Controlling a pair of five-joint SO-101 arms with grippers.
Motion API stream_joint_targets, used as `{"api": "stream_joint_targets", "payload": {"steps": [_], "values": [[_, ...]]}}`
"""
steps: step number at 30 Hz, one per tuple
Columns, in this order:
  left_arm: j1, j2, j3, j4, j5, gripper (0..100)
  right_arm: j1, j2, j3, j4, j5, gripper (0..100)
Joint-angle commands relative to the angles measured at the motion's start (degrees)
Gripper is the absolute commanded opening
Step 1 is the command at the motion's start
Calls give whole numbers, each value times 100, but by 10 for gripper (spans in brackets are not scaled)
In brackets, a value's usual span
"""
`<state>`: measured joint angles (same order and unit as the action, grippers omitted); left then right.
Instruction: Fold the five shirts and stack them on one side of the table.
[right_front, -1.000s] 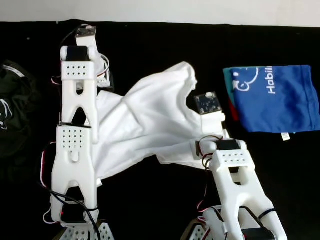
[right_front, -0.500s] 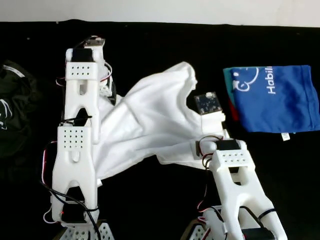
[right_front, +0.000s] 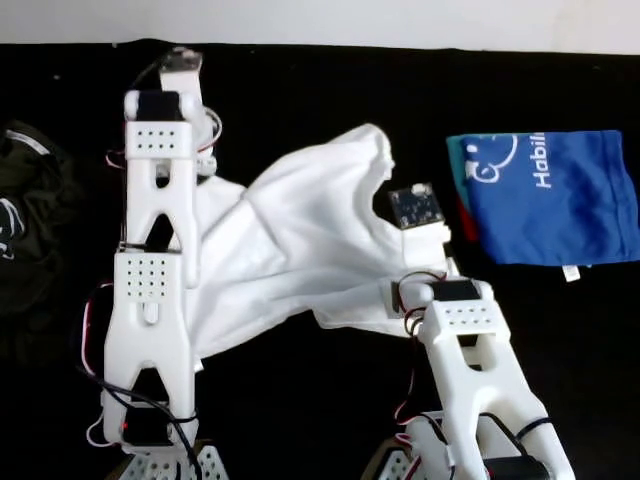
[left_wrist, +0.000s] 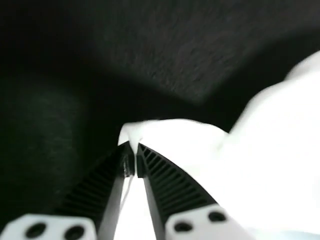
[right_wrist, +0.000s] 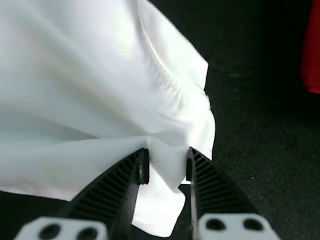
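My loose shirt (right_front: 300, 240) is plain white, the folded shirt (right_front: 560, 200) blue (white print on it), the table (right_front: 300, 400) black, my fingers (right_wrist: 114, 186) black, ribbed.

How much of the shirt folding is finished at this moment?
Done: a folded blue shirt tops the stack at the right edge. In hand: the left gripper pinches the white shirt, not yet folded. Left: the dark garment heaped at the left.
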<state>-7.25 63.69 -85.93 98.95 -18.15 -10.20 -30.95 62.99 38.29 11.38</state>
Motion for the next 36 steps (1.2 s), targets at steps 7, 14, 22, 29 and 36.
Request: {"api": "stream_joint_targets", "payload": {"steps": [7, 14, 22, 29, 36], "values": [[-523, -1675, -620, 114, 35, 9, -66, 13, 233, -532, -35, 124], [-910, -2563, -585, 88, -211, 9, -66, 13, 233, -532, -35, 124], [-1059, -2009, 532, 62, -343, 28, -66, 13, 233, -532, -18, 124], [-1279, -1112, 796, -378, -343, 146, -66, 4, 233, -532, -9, 124], [-1235, -1965, 646, 273, -316, 128, -66, -40, 233, -497, -35, 124]]}}
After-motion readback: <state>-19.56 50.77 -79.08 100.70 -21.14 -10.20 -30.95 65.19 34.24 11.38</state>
